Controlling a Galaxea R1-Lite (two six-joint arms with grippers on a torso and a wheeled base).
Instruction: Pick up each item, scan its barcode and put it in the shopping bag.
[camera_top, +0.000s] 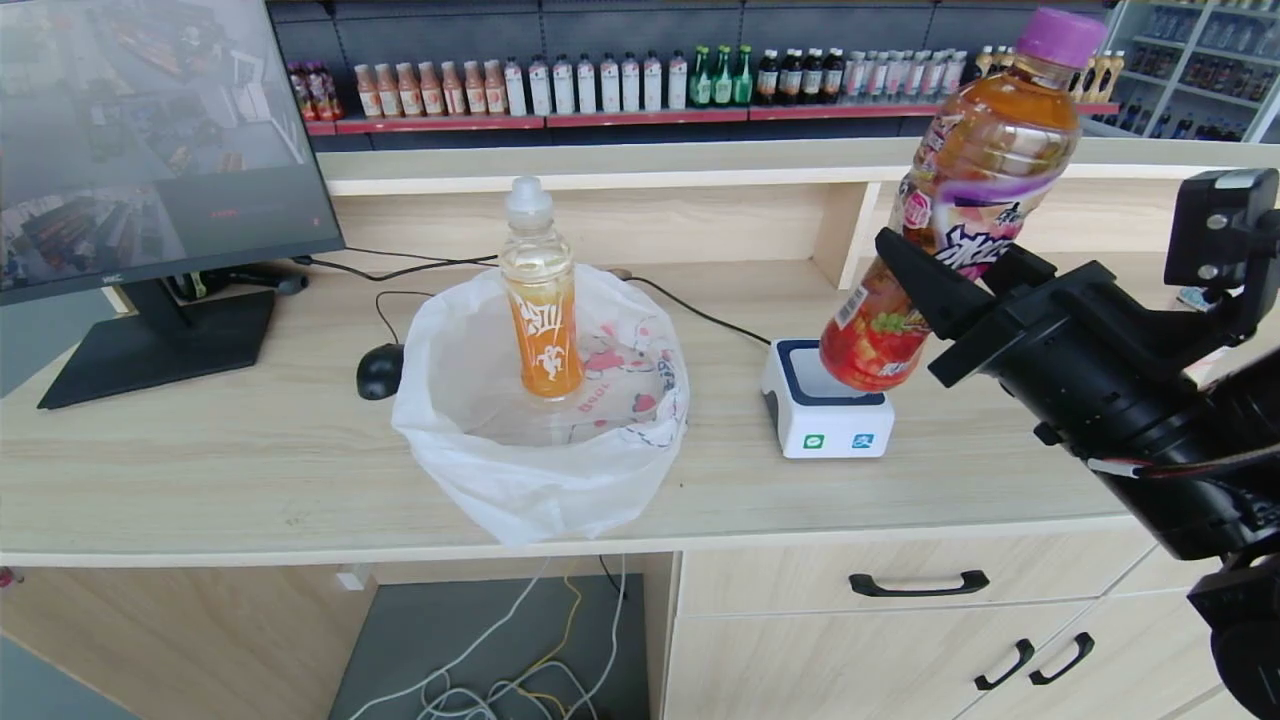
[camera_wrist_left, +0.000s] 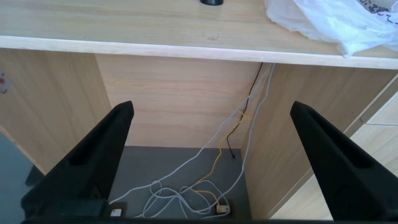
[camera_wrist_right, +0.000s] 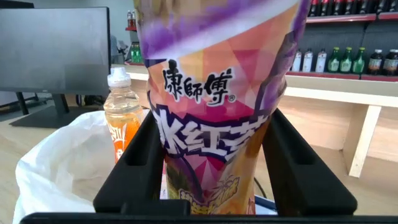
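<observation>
Observed right gripper (camera_top: 925, 320) clamped on purple-capped bottle (camera_top: 985, 150), upper right, above scanner (camera_top: 825, 425). Noted left gripper (camera_wrist_left: 211, 143) spread wide, empty. Found orange bottle (camera_top: 541, 320) upright in shopping bag (camera_top: 540, 480).

- Bright, even light pours down from overhead onto the wooden counter (camera_top: 200, 470), and the shadows there stay soft and faint.
- The lit monitor (camera_top: 150, 130) shows camera views of the shop in a pale sheen.
- Light shines through the amber tea bottle (camera_top: 960, 200).
- Under the counter it is dimmer, with the cables (camera_wrist_left: 244, 116) in shade.
- The counter's front edge bows slightly in the head view.
</observation>
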